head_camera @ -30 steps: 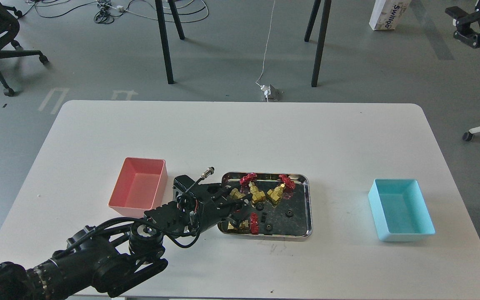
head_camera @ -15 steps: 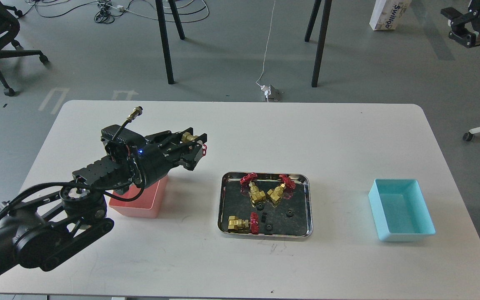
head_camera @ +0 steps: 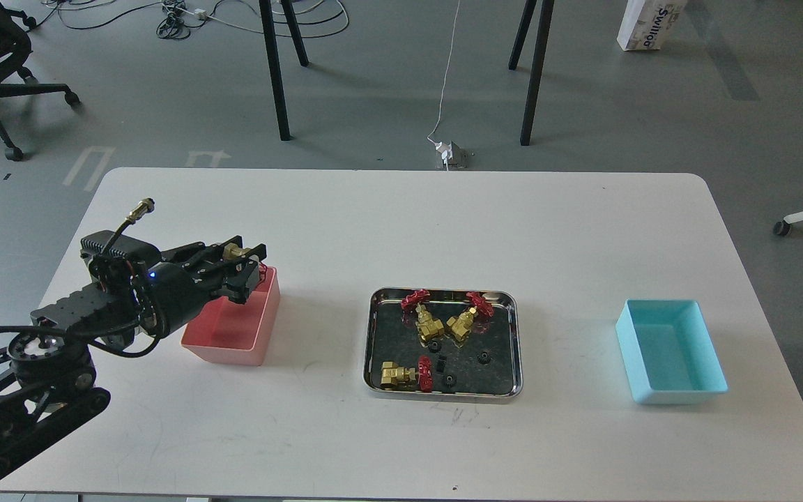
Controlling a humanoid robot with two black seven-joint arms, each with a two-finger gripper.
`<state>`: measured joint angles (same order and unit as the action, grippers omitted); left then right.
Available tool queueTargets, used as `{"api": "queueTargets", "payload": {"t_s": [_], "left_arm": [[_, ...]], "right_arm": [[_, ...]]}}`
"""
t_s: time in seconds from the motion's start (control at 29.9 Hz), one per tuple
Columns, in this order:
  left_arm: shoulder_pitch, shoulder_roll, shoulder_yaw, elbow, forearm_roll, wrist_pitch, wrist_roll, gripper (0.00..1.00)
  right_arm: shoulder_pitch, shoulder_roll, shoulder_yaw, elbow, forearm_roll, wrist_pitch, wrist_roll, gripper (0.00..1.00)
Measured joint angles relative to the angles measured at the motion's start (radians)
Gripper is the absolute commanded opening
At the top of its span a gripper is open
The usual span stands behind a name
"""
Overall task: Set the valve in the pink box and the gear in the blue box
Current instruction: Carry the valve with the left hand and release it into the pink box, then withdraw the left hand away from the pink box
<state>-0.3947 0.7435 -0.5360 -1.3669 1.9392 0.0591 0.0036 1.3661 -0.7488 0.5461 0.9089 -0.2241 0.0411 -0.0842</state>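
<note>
White table (head_camera: 401,230), grey floor behind. Left gripper (head_camera: 245,268) now swung from mid-frame over to the pink box (head_camera: 234,335) at left, fingers pinching a brass valve (head_camera: 235,251) right above it. Basically ready to drop. Three valves left in the steel tray (head_camera: 443,394).

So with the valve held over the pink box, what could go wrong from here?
1. The left end effector holds the valve above the pink box's far rim, not its middle; released here, it might clip the wall and bounce out.
2. The black round parts in the tray are tiny and may be hard to grip.
</note>
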Motion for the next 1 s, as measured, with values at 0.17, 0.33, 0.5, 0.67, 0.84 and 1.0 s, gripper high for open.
{"api": "queueTargets", "payload": {"t_s": [0.17, 0.33, 0.5, 0.67, 0.84, 1.0], "left_arm": [[0.042, -0.011, 0.003, 0.082, 0.040, 0.013, -0.028, 0.20], [0.071, -0.036, 0.000, 0.148, 0.069, 0.051, -0.041, 0.33], [0.081, -0.056, -0.015, 0.147, 0.067, 0.060, -0.040, 0.72], [0.082, -0.071, -0.051, 0.145, 0.060, 0.093, -0.039, 0.92], [0.079, -0.082, -0.118, 0.144, -0.017, 0.124, -0.036, 0.95], [0.051, -0.079, -0.209, 0.125, -0.099, 0.122, -0.048, 0.95]], "right_arm": [[0.001, 0.008, 0.000, -0.001, 0.000, 0.000, -0.001, 0.99], [0.000, 0.008, 0.000, -0.001, 0.000, 0.000, -0.002, 0.99], [-0.006, 0.008, -0.001, -0.001, -0.001, 0.000, -0.002, 0.99], [-0.009, 0.011, -0.018, 0.000, -0.009, 0.001, 0.000, 0.99], [-0.007, 0.023, -0.058, 0.012, -0.010, 0.007, 0.001, 0.99], [-0.006, 0.047, -0.130, 0.045, -0.021, 0.033, 0.002, 0.99]]}}
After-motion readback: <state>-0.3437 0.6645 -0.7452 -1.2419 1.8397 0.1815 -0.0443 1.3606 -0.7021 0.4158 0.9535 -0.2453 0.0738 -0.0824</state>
